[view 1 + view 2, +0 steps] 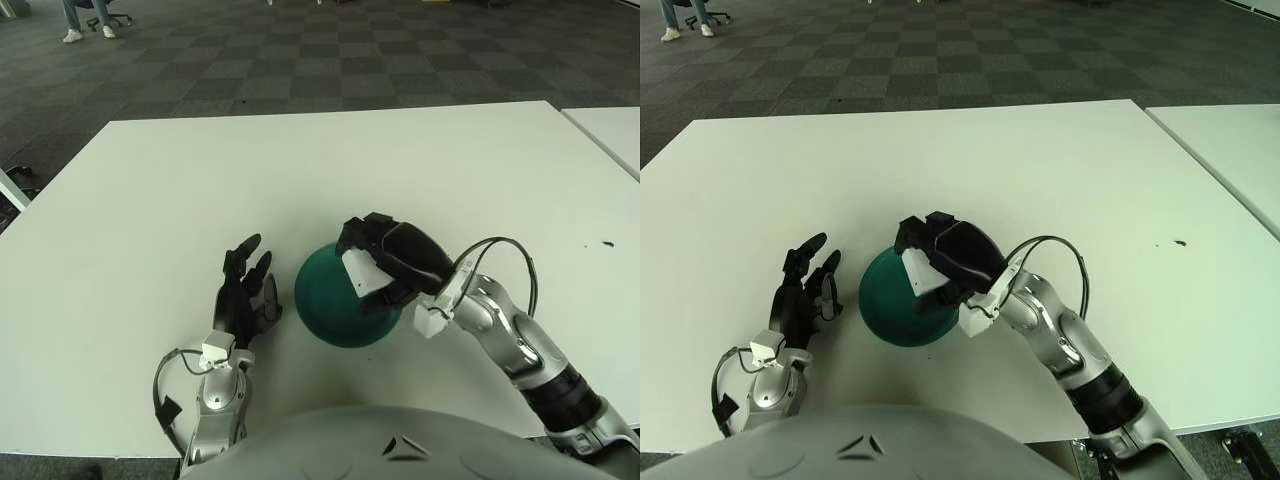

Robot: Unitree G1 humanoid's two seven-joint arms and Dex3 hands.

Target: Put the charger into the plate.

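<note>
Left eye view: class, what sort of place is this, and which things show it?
Probably an office or lab workroom: a grey checkered carpet, plain white tables side by side, and a seated person's legs by a wheeled chair at the back.

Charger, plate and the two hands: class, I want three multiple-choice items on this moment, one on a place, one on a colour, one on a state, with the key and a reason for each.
1. Where is the white charger?
A. flat on the table by the far edge
B. in the right hand, over the plate
C. in the left hand

2. What colour is the plate?
A. dark green
B. red
C. yellow

3. How is the left hand?
A. gripping the plate's rim
B. holding the charger
C. open, fingers spread, holding nothing, left of the plate

Key: 1 B, the right hand's dark fingers wrap the white block above the plate. 2 A, the round dish shows dark green against the white table. 3 C, its fingers are apart and nothing is between them.
</note>
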